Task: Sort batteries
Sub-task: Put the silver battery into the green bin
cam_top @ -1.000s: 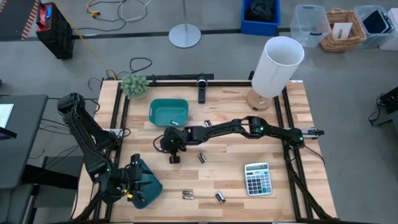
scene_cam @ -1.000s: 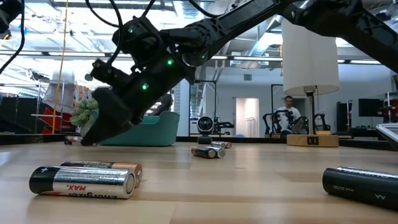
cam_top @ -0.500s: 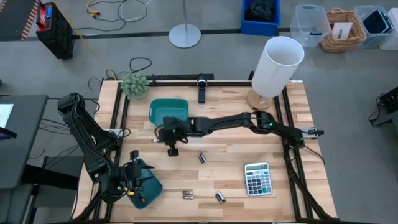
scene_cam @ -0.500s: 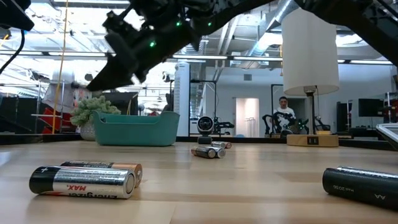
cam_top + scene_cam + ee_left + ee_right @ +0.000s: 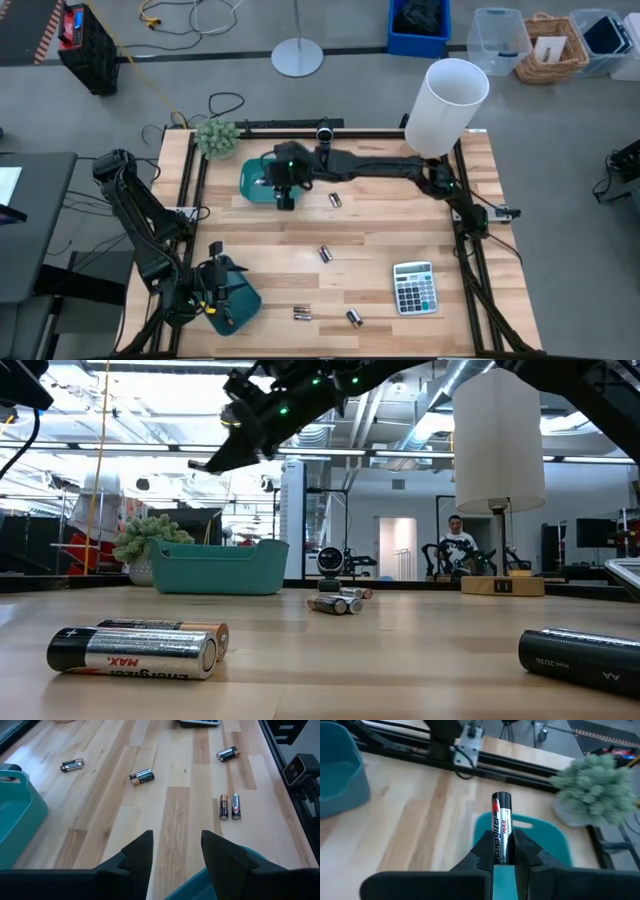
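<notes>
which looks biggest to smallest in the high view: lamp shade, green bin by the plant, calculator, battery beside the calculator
1. lamp shade, though it stands tall, nearer the overhead camera
2. green bin, partly covered by the right claw
3. calculator
4. battery, by far the smallest

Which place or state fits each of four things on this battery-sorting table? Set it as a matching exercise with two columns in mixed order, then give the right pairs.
Things
1. Energizer battery
2. grey calculator
3. left gripper
4. white lamp

Places or states
A. open, over the left teal bin
B. at the table's far right corner
C. clamped in the right gripper above the far teal bin
D. flat on the table, near right

Pairs: 1-C, 2-D, 3-A, 4-B
</notes>
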Action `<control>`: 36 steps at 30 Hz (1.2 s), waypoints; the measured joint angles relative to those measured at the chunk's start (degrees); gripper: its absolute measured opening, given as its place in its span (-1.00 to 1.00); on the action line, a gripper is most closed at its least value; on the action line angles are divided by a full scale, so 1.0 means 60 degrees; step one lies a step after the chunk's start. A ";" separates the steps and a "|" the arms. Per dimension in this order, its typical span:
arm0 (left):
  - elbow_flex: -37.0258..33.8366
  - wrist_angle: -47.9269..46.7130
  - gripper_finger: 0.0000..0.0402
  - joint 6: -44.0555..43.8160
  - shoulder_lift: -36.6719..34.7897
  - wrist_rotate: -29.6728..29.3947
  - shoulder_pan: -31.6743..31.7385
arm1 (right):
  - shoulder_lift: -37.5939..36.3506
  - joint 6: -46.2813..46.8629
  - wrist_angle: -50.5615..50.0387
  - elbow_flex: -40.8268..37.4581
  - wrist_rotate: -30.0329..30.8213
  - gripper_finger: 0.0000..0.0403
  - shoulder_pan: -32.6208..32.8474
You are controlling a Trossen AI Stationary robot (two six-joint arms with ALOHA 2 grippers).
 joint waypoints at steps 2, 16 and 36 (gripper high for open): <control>0.0000 -0.0003 -0.20 -0.0051 0.0000 0.0024 0.0000 | -0.0237 -0.0159 -0.0466 0.0000 0.0000 -0.77 -0.0127; 0.0000 -0.1230 -0.20 -0.0467 -0.0083 0.0152 0.0472 | -0.0669 -0.1798 -0.1782 -0.0323 -0.1752 -0.77 -0.0730; -0.0004 -0.1996 -0.20 0.0956 -0.0554 0.0272 0.2912 | -0.0191 -0.1136 -0.0093 -0.0556 -0.2207 -0.33 -0.1674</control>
